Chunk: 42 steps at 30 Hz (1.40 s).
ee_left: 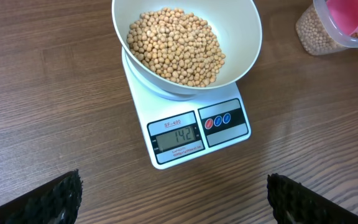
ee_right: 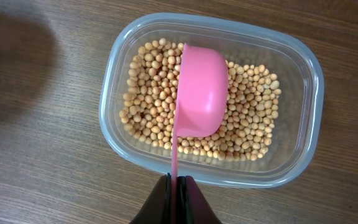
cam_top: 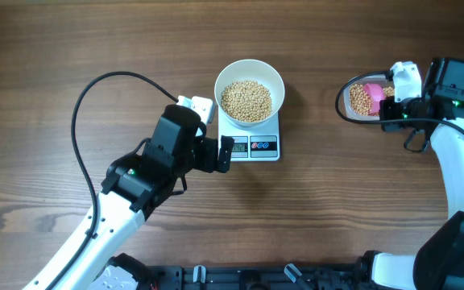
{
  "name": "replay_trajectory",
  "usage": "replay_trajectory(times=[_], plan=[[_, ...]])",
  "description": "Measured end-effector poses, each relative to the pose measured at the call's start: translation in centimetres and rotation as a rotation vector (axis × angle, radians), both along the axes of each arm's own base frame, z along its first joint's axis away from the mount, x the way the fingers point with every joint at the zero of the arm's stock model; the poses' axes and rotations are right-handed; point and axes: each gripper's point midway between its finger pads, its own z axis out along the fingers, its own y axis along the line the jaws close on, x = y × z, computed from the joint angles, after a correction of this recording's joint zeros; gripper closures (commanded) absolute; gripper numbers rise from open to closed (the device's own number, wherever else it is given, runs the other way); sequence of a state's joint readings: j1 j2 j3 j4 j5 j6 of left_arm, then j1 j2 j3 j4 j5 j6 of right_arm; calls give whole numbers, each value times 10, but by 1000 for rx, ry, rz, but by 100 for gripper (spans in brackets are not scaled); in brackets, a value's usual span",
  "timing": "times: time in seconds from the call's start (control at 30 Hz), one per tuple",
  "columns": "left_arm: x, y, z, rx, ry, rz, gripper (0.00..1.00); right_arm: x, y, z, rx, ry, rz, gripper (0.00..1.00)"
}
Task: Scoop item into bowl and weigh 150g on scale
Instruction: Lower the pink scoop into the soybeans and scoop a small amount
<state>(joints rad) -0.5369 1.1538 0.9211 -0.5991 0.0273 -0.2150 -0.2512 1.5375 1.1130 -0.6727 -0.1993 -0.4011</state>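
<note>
The white bowl [cam_top: 250,91] [ee_left: 247,31] holds a heap of beige beans [cam_top: 246,100] [ee_left: 176,45] and stands on the white scale [cam_top: 263,143] [ee_left: 194,134], whose display reads 142. My left gripper [cam_top: 225,154] [ee_left: 173,199] hangs open just left of the scale's display, nothing between its fingers. My right gripper [cam_top: 387,113] [ee_right: 178,186] is shut on the thin handle of a pink scoop [cam_top: 374,90] [ee_right: 201,90]. The scoop lies tilted on its side over the beans [ee_right: 253,124] in a clear plastic tub [cam_top: 354,98] [ee_right: 303,68].
The left arm's white camera mount is by the bowl's left side. A black cable [cam_top: 95,105] loops over the table at the left. The tub's corner [ee_left: 337,31] shows at the top right of the left wrist view.
</note>
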Motion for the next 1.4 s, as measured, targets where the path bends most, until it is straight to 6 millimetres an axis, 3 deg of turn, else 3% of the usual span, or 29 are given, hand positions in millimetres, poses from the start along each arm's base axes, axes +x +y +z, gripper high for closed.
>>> replay_trajectory(times=[0.3,0.53,0.9,1.07,1.4], plan=[[0,0,0,0,0,0,0,0,1,0,85,12,-139,96],[0,0,0,0,0,0,0,1,9,6,252,-1,-181,96],[0,0,0,0,0,0,0,-4,-12,15,428,-18,-321,96],[0,0,0,0,0,0,0,-11,-31,20,532,-29,-409,96],[0,0,0,0,0,0,0,-20,-44,44,771,-88,-442,96]])
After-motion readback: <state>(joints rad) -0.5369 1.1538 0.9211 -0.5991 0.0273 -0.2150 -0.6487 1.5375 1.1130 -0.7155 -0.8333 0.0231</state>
